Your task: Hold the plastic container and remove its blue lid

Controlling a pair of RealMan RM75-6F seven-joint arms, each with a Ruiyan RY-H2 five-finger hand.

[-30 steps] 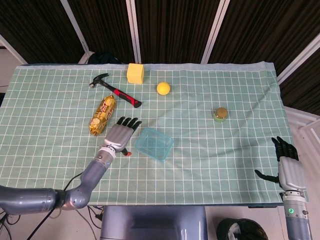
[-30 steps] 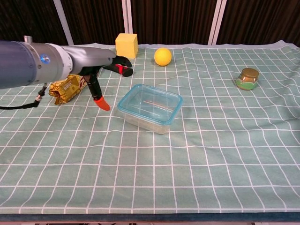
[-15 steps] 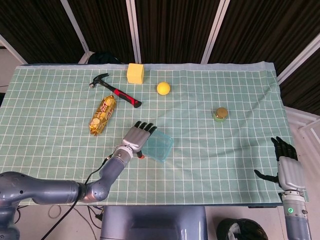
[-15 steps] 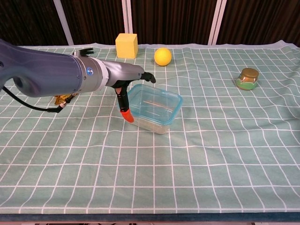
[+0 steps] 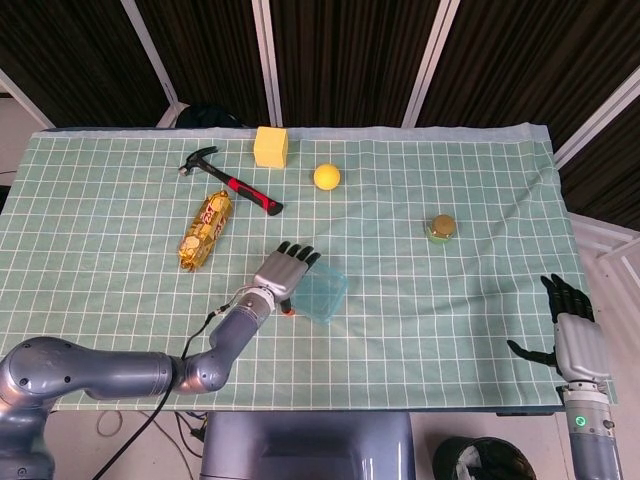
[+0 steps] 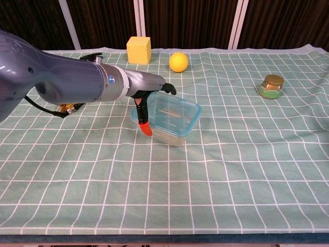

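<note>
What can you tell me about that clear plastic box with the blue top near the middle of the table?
The plastic container is a shallow, see-through rectangular box with rounded corners, its blue lid on it. It looks empty. It sits flat on the green checked cloth, turned at an angle. The left hand reaches over its left end, a red-tipped thumb down beside its wall; contact is unclear.

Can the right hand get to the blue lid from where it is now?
Probably yes: the right hand is open over the table's right edge, and bare cloth lies between it and the blue lid. The left hand covers only the lid's left side.
</note>
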